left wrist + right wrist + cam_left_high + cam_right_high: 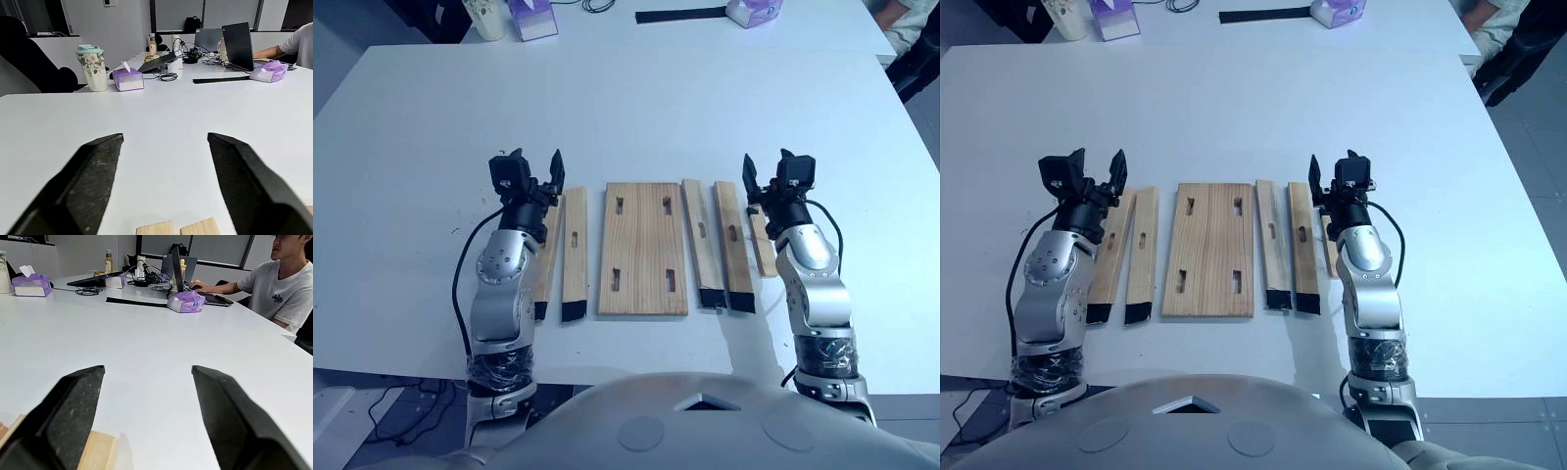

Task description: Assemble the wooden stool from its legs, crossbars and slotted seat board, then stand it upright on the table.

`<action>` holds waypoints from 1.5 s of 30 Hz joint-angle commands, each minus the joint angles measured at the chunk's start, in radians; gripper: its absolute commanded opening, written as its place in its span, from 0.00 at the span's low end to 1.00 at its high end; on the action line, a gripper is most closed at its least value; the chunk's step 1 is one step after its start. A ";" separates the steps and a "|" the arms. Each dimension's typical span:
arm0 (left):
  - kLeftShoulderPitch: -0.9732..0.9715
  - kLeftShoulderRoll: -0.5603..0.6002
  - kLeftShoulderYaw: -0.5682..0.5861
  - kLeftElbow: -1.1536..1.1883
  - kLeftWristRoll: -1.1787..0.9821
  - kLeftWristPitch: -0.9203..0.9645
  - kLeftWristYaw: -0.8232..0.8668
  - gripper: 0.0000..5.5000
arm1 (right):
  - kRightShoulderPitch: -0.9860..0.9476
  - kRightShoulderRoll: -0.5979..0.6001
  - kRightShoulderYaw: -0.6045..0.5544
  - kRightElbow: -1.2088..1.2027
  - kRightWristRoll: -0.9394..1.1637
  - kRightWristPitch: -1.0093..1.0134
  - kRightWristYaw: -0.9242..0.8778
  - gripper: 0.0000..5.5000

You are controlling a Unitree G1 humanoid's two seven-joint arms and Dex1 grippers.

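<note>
The slotted seat board (644, 247) lies flat in the middle of the white table (626, 108). Two wooden legs (576, 253) with black tips lie side by side to its left. On the board's right lie two more legs (732, 245) and a short crossbar (763, 243). My left gripper (538, 162) hovers open over the far ends of the left legs (200, 226), holding nothing. Over the far end of the crossbar (100, 450) my right gripper (766, 166) also stands open, nothing between its fingers.
At the table's far edge stand a flowered cup (489, 18), a purple tissue box (532, 18), a black strip (680, 15) and a tissue pack (754, 12). The wide white tabletop beyond the parts is bare. Laptops and a seated person are on a desk behind.
</note>
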 commanded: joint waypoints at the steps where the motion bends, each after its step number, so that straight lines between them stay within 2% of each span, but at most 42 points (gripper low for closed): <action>1: 0.058 0.024 0.007 -0.036 -0.001 0.049 -0.014 0.61 | -0.019 -0.015 -0.006 0.005 -0.011 -0.004 0.005 0.60; 20: 0.038 0.031 0.007 -0.040 0.019 0.127 0.023 0.61 | 0.018 0.001 -0.002 -0.015 -0.027 -0.003 -0.011 0.60; 37: 0.053 0.074 0.022 -0.092 0.006 0.214 -0.013 0.61 | 0.069 0.027 0.008 -0.055 -0.031 0.007 -0.033 0.60; 43: 0.058 0.117 0.028 -0.129 -0.019 0.286 -0.058 0.61 | 0.110 0.049 0.007 -0.089 -0.041 0.007 -0.057 0.60; 45: 0.099 0.183 0.050 -0.194 -0.049 0.357 -0.120 0.61 | 0.125 0.052 -0.002 -0.104 -0.042 0.008 -0.064 0.60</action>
